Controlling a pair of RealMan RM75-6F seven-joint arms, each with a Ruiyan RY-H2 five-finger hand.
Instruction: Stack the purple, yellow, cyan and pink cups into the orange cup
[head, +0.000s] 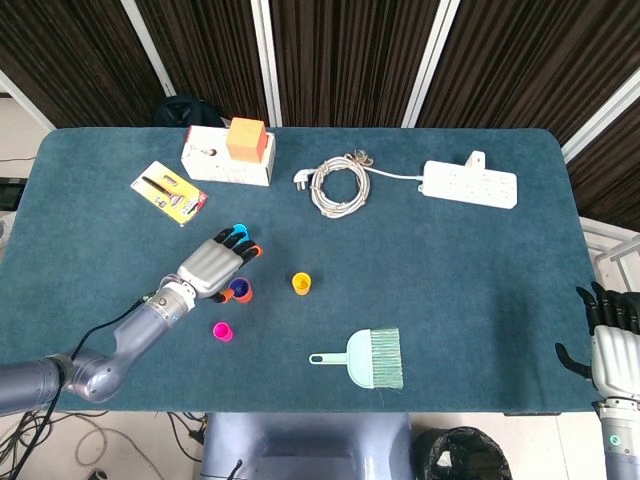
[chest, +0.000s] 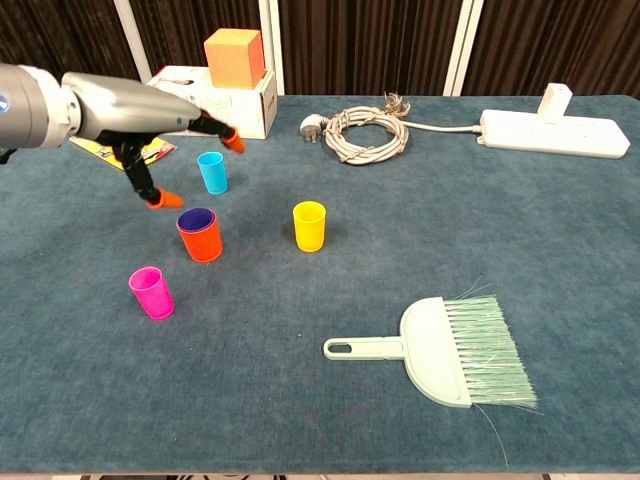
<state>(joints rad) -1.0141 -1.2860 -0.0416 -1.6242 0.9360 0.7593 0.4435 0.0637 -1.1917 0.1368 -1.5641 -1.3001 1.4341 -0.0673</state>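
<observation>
Table (head: 450, 270): blue-green cloth surface filling most of both views.

Left hand (chest: 165, 125): upper left of the chest view, above the table, fingers spread apart and holding nothing; orange fingertips (chest: 163, 200) hang near the stacked cups without touching them. In the head view it sits left of centre.

Right hand (head: 610, 345): lower right corner of the head view, beyond the table edge; whether its fingers are apart or curled cannot be told.

White box (chest: 215, 100): upper left, carrying an orange block (chest: 235, 57).

Power strip (chest: 555, 132): upper right, white.

Brush (chest: 450, 350): lower right of centre, pale green, lying flat.

Coiled cable (chest: 358, 132): top centre, white.

Yellow packet (head: 168, 192): upper left of the head view.

Orange cup (chest: 201, 238): left of centre, upright, with the purple cup (chest: 196, 218) nested inside it, only the purple rim showing.

Yellow cup (chest: 309, 226): centre, upright, standing apart to the right of the orange cup.

Cyan cup (chest: 212, 172): upright, just above the orange cup in frame, near the left hand.

Pink cup (chest: 151, 292): lower left, upright, alone.
</observation>
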